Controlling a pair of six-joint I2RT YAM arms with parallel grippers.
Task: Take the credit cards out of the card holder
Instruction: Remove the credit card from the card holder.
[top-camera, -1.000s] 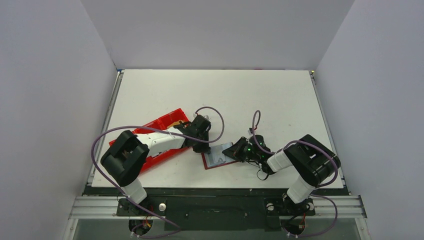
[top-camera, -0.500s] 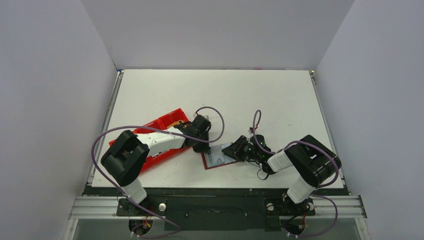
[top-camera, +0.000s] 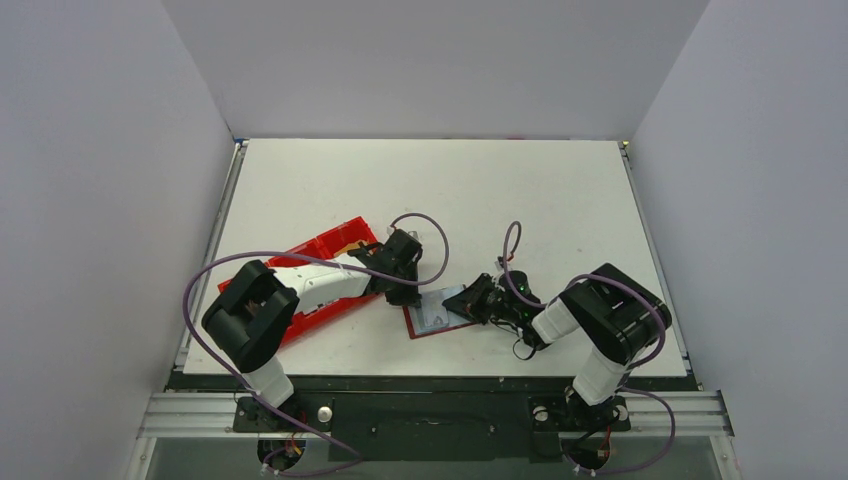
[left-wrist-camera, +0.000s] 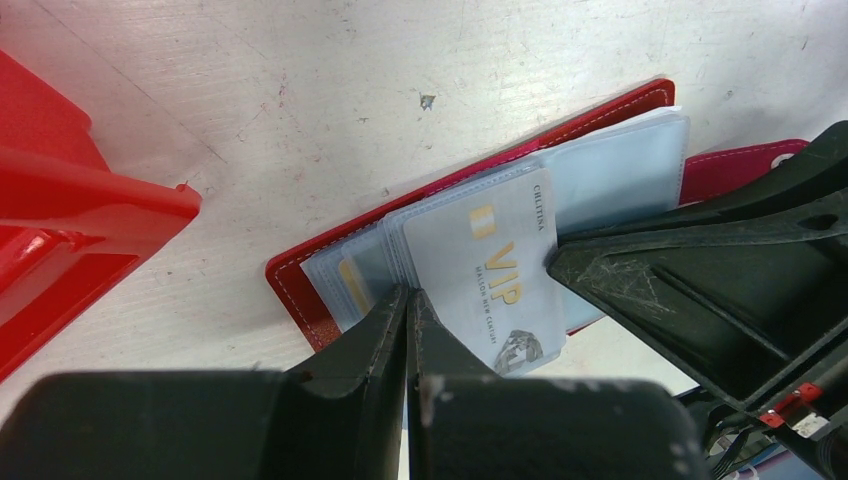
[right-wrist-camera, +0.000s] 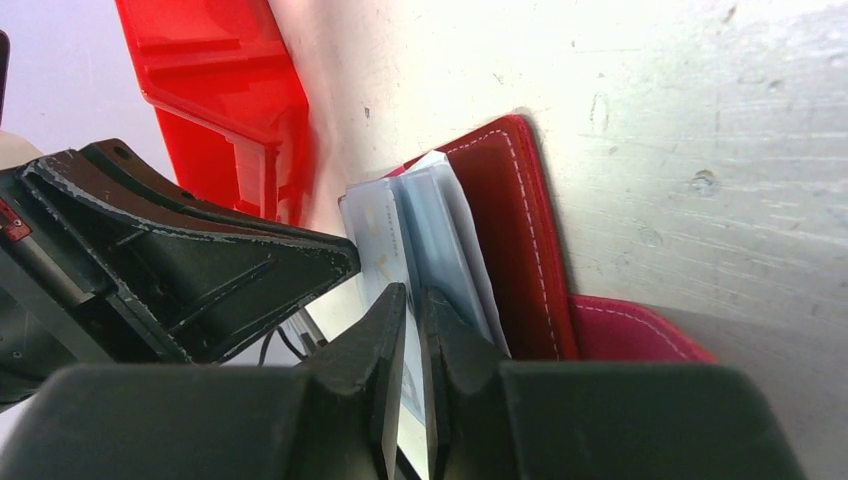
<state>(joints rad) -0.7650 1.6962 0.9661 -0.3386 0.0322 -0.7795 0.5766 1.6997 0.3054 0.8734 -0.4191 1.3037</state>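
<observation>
On table (left-wrist-camera: 300, 100) | card holder (left-wrist-camera: 620, 160) ×1, open | silver card (left-wrist-camera: 480, 290) ×1, protruding

Bright, even light from above leaves soft short shadows on the white table (top-camera: 520, 190); wrist views blur their near fingers (left-wrist-camera: 340, 400) (the red tray (right-wrist-camera: 215, 90) glares).

Card holder (top-camera: 430, 320) flanked by left gripper (top-camera: 407, 297), right gripper (top-camera: 462, 301), red tray (top-camera: 335, 241) nearby

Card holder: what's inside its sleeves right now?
A silver VIP card sticks partly out of the pale sleeves; a gold mark shows through another pocket. Anything behind is covered by the stacked sleeves.
</observation>
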